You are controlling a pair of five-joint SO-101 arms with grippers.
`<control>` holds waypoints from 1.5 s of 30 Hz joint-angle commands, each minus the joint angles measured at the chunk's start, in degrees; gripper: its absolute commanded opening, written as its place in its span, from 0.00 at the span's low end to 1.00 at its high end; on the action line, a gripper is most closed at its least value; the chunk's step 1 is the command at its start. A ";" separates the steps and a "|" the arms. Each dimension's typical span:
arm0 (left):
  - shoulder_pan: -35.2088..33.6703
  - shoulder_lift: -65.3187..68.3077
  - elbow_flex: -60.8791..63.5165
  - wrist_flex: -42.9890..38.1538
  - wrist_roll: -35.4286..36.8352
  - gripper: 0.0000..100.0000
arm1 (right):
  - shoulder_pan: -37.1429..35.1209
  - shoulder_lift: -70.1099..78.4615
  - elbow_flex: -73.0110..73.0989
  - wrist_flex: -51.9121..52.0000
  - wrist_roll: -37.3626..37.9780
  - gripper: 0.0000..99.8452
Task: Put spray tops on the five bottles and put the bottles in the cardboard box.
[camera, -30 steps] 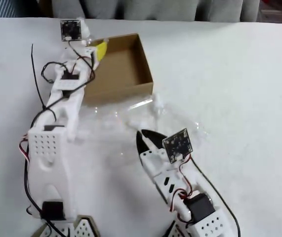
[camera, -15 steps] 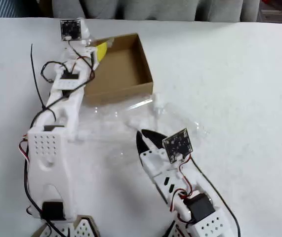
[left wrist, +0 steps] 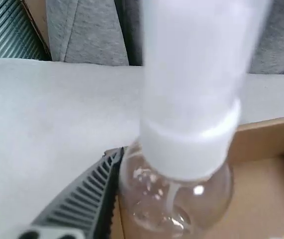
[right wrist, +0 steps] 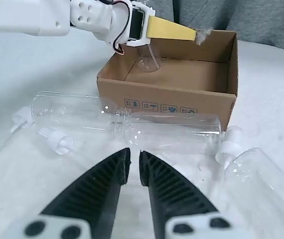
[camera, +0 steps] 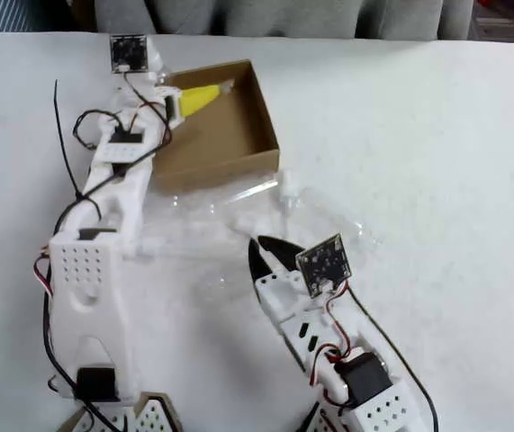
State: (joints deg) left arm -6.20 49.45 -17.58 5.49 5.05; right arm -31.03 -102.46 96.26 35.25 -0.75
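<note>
The cardboard box (camera: 266,124) stands at the back left of the table. My left gripper (camera: 206,92) hangs over it, open, its yellow finger (right wrist: 174,31) swung out wide. A clear bottle (left wrist: 176,204) with a white spray top (left wrist: 189,134) stands between the jaws, beside the black finger (left wrist: 89,199), its rounded end low in the box (right wrist: 166,102). Three clear bottles (right wrist: 77,115) (right wrist: 174,132) (right wrist: 261,181) lie uncapped on the table in front of the box, with loose spray tops (right wrist: 57,142) (right wrist: 229,149) beside them. My right gripper (right wrist: 134,158) sits just short of them, shut and empty.
The clear bottles (camera: 238,205) and one spray top (camera: 285,191) lie between the box and the right gripper (camera: 257,249). White table stretches out to the right. Black cables trail along the left arm.
The left gripper's yellow finger has swung out over the box. The right arm and the bottles on the table have stayed put.
</note>
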 commanded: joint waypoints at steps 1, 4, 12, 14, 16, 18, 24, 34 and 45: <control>-0.75 -4.97 -0.26 5.10 0.70 0.51 | 0.57 -0.48 0.62 -1.10 0.70 0.02; -0.75 -6.02 -0.26 7.12 0.70 0.51 | 0.66 -0.48 0.62 -1.10 0.70 0.02; -1.63 -7.60 -0.18 9.49 0.70 0.51 | 0.66 -0.48 0.62 -1.10 0.70 0.02; -1.89 -7.60 -0.26 9.49 1.32 0.51 | 0.66 -0.48 0.62 -1.10 0.70 0.02; -2.24 -7.69 -0.53 9.14 2.99 0.51 | 0.75 -0.48 0.62 -1.10 0.70 0.02; -2.42 -7.69 -0.70 8.97 3.87 0.51 | 0.75 -0.48 0.62 -1.10 0.70 0.02; -2.51 -7.69 -0.70 6.59 3.78 0.52 | 0.75 -0.48 0.62 -1.10 0.70 0.02; -1.98 -13.32 2.29 6.33 3.43 0.52 | 0.66 -0.48 0.62 -1.10 0.70 0.02; -2.15 -14.37 2.55 6.51 3.34 0.52 | 0.75 -0.48 0.62 -1.10 0.70 0.02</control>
State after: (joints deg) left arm -7.60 40.66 -14.42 13.23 8.13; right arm -31.03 -102.46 96.26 35.25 -0.66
